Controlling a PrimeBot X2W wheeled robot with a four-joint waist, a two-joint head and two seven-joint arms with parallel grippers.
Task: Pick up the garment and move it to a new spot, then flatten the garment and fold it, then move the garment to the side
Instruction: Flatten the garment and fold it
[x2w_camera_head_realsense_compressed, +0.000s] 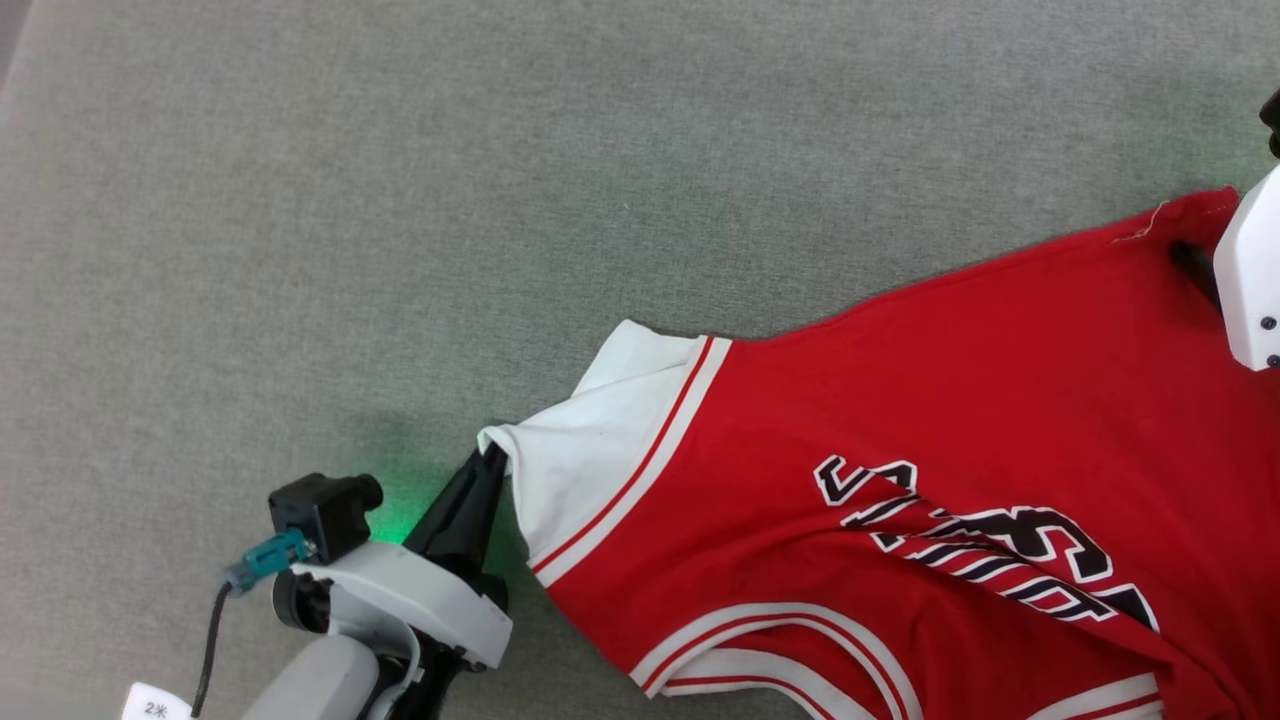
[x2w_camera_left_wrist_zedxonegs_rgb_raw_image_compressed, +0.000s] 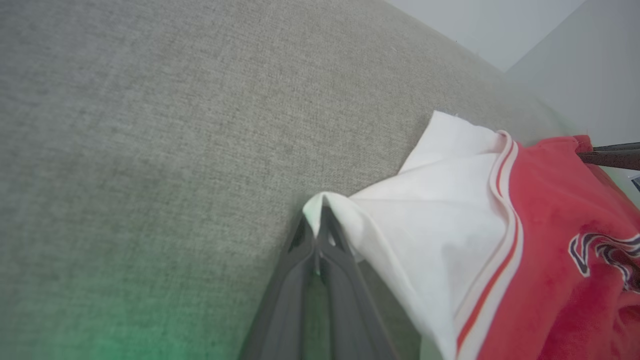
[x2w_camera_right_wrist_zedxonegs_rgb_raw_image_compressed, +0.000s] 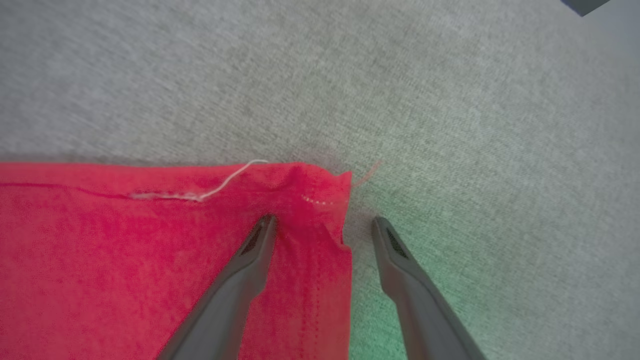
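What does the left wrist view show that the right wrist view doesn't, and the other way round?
Left wrist view: the left gripper shut on the tip of the white sleeve, plus the black lettering on the chest. Right wrist view: the right gripper open at a red hem corner, one finger over the cloth and one over the grey surface, and a loose white thread along the hem. Both show the red garment lying on that grey surface.

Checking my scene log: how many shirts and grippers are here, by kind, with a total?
Red shirt: 1
Grippers: 2, left gripper shut on the shirt's white sleeve, right gripper open at a red corner of it
Total: 3
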